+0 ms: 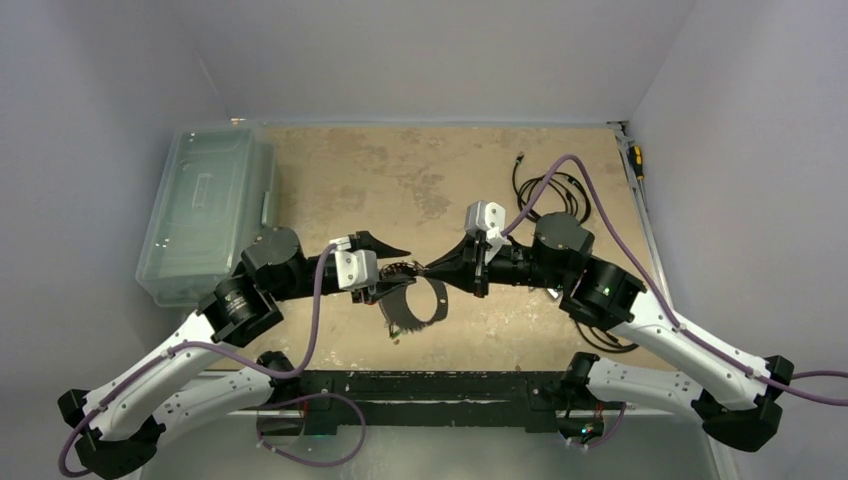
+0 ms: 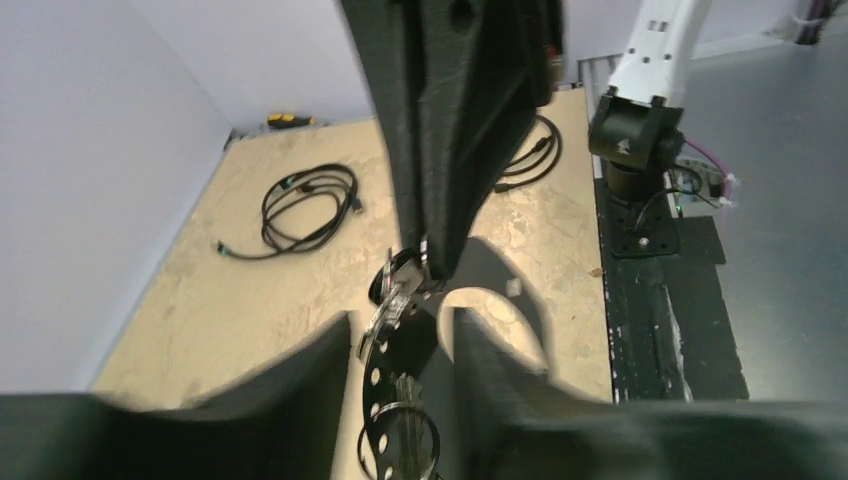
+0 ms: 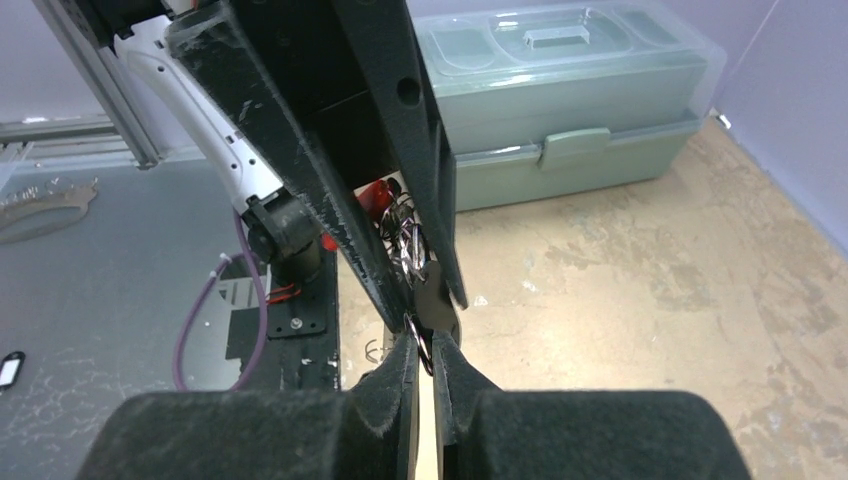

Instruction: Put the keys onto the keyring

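Note:
My two grippers meet tip to tip above the middle of the table. The keyring (image 1: 443, 303) hangs below them as a broad dark loop. My right gripper (image 1: 432, 270) is shut on a thin silver rim (image 3: 422, 345). My left gripper (image 1: 395, 262) has the bunch of keys (image 3: 403, 238) between its fingers. In the left wrist view its fingers (image 2: 300, 380) stand a little apart around a dark perforated strip (image 2: 378, 375) and a small ring (image 2: 400, 440). Exact contact there is blurred.
A translucent green lidded box (image 1: 205, 210) stands at the left edge. A black coiled cable (image 1: 550, 190) lies at the back right, and a yellow-handled screwdriver (image 1: 636, 160) lies by the right wall. The black base plate (image 1: 420, 385) runs along the near edge.

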`<action>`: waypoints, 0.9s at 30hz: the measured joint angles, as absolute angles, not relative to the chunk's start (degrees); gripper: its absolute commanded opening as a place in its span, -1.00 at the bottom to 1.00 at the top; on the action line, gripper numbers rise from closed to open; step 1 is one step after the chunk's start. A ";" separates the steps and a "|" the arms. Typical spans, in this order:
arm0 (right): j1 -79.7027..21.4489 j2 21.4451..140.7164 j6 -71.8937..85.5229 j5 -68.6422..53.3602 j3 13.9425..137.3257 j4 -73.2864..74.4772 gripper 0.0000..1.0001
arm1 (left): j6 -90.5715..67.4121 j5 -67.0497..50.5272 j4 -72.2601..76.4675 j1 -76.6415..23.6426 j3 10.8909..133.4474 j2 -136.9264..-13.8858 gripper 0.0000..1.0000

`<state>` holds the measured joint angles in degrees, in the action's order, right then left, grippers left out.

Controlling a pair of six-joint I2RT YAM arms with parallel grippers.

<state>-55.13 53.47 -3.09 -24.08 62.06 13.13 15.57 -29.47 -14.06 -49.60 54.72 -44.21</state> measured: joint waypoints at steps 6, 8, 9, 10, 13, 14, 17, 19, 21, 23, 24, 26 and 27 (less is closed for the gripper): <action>-55.13 51.51 1.69 -22.06 57.60 11.84 -1.00 | 15.29 -23.24 -13.50 -49.25 51.20 -40.45 0.82; -55.13 51.40 2.61 -21.17 57.01 11.20 -1.00 | 15.20 -21.06 -12.86 -49.28 50.11 -39.18 0.83; -55.13 51.37 3.05 -20.38 56.64 10.81 -1.00 | 15.11 -19.99 -12.58 -49.25 49.47 -38.57 0.82; -55.11 51.37 3.42 -20.14 56.36 10.46 -1.00 | 15.00 -19.18 -12.16 -49.25 48.86 -38.09 0.78; -55.11 51.66 4.12 -19.62 55.33 9.02 -1.00 | 14.28 -17.50 -10.70 -49.25 46.04 -36.49 0.67; -55.11 51.90 4.23 -19.31 54.96 8.47 -1.00 | 13.98 -17.34 -10.13 -49.25 45.06 -36.07 0.61; -55.11 53.36 4.54 -18.72 53.87 7.53 -1.00 | 12.84 -17.41 -8.38 -49.25 42.28 -35.97 0.41; -55.11 54.57 4.69 -18.35 53.01 6.94 -1.00 | 12.36 -17.39 -7.68 -49.25 40.91 -36.34 0.34; -55.02 55.94 5.06 -17.76 51.72 6.02 -1.00 | 11.86 -16.67 -6.76 -49.25 39.72 -36.84 0.34; -54.15 57.67 5.67 -17.74 49.87 4.54 -1.00 | 11.27 -14.41 -5.76 -49.25 38.52 -37.50 0.35; -52.90 58.96 6.44 -18.09 48.29 3.07 -1.00 | 10.98 -12.62 -5.23 -49.25 37.80 -37.82 0.35; -50.15 61.23 8.36 -19.20 45.19 -0.12 -1.00 | 10.44 -9.34 -4.89 -49.25 36.95 -38.39 0.36; -48.60 62.50 9.47 -19.55 43.35 -1.98 -1.00 | 10.02 -7.25 -4.78 -49.25 36.69 -38.74 0.36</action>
